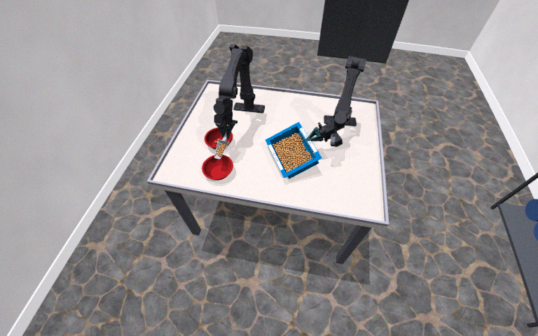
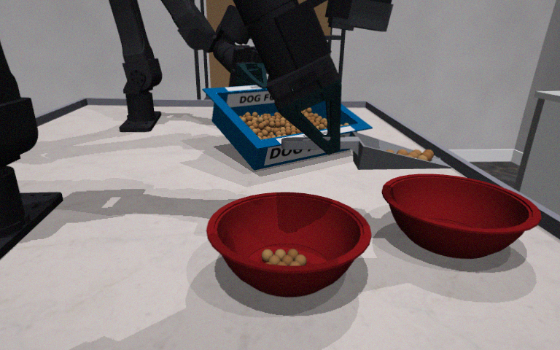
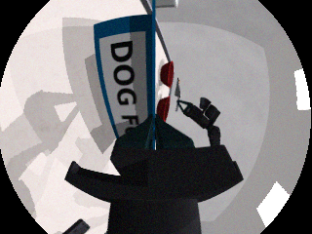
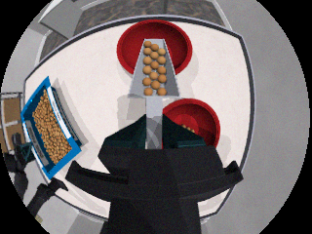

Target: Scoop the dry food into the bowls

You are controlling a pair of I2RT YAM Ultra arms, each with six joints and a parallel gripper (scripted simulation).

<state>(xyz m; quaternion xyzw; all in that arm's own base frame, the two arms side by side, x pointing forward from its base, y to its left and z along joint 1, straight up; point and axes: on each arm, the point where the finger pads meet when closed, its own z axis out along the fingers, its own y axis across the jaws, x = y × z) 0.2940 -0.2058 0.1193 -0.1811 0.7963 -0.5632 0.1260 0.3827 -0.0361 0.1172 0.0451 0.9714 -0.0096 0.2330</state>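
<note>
My right gripper (image 2: 326,142) is shut on the handle of the grey scoop (image 2: 396,157). The scoop holds several brown food pieces (image 4: 155,68) and hangs roughly level over the near rim of one red bowl (image 2: 460,212). That bowl looks empty. The other red bowl (image 2: 288,243) has several pieces in its bottom. My left gripper (image 1: 313,135) is shut on the wall of the blue dog food box (image 1: 293,150). It holds that end raised, so the box is tilted. The box is full of food. The wall also shows in the left wrist view (image 3: 154,92).
The two bowls (image 1: 218,137) (image 1: 216,166) stand close together near one table edge. The right arm's base (image 1: 249,106) stands behind them. The table has a raised rim. I see no spilled pieces on the table.
</note>
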